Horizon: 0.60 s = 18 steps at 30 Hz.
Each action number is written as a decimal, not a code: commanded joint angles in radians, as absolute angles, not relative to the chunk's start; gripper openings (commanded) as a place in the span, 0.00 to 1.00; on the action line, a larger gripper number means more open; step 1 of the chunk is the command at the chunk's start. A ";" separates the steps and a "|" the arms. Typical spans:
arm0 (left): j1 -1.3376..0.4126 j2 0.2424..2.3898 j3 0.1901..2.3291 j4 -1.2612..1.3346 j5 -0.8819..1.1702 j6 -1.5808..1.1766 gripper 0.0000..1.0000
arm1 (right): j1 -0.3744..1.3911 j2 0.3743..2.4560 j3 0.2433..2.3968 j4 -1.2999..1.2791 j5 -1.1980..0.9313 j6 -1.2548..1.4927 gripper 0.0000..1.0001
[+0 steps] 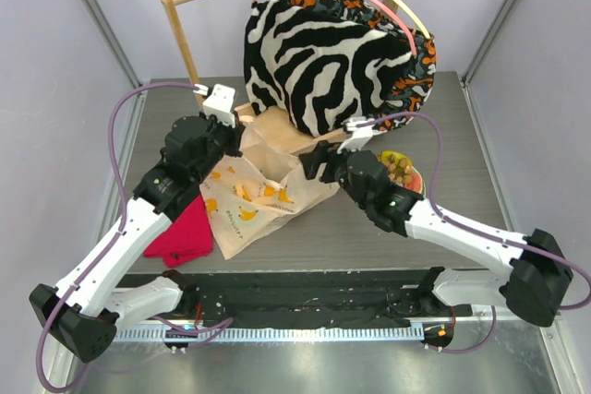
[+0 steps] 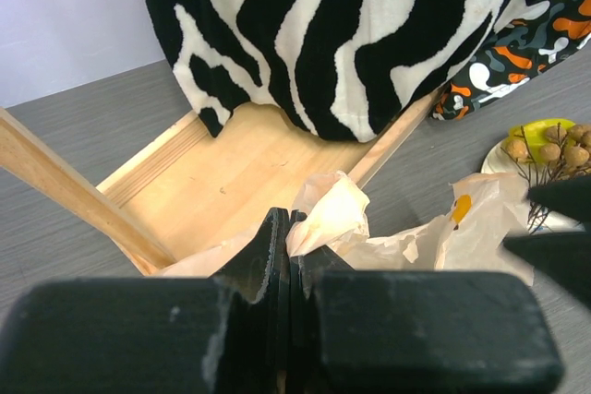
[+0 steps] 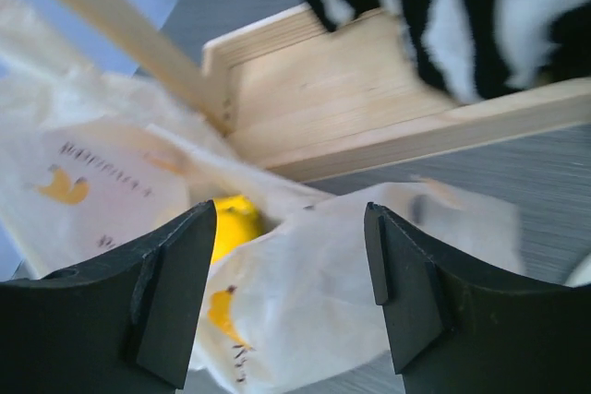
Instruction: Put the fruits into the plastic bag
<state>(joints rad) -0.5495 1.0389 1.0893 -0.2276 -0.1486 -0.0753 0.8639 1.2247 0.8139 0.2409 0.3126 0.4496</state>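
The plastic bag (image 1: 251,198) lies crumpled on the table in front of the wooden rack, cream with orange banana prints. My left gripper (image 1: 240,141) is shut on a fold of the bag's upper edge (image 2: 337,214) and holds it up. My right gripper (image 1: 310,161) is open just over the bag's right side (image 3: 323,283), with nothing between its fingers. A yellow lemon (image 3: 235,224) shows inside the bag's mouth. More fruits stay on the plate (image 1: 417,184) to the right: brownish grapes (image 1: 399,171) (image 2: 554,149) and a yellow-green piece (image 2: 534,126).
A wooden rack base (image 1: 277,128) stands right behind the bag, with a zebra-striped garment (image 1: 319,57) hanging over it. A red cloth (image 1: 181,233) lies left of the bag. The right gripper's dark fingers (image 2: 559,228) show in the left wrist view.
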 commanded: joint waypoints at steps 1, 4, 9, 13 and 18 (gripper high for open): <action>-0.548 1.019 1.086 -0.184 -0.149 -0.087 0.00 | 0.771 1.121 0.831 0.042 0.603 0.541 0.71; -0.548 1.017 1.086 -0.186 -0.144 -0.087 0.00 | 0.675 1.082 0.830 -0.162 0.618 0.609 0.68; -0.548 1.015 1.088 -0.186 -0.143 -0.089 0.00 | 0.517 1.005 0.785 -0.322 0.580 0.634 0.67; -0.549 1.017 1.088 -0.186 -0.135 -0.094 0.00 | 0.416 1.014 0.787 -0.399 0.546 0.630 0.67; -0.548 1.014 1.086 -0.183 -0.133 -0.095 0.00 | 0.359 1.075 0.779 -0.420 0.506 0.630 0.66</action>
<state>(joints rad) -0.5495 1.0374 1.0893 -0.2279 -0.1448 -0.0795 0.3840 1.0378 0.7849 -0.3767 0.5259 0.6083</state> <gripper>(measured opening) 0.019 0.671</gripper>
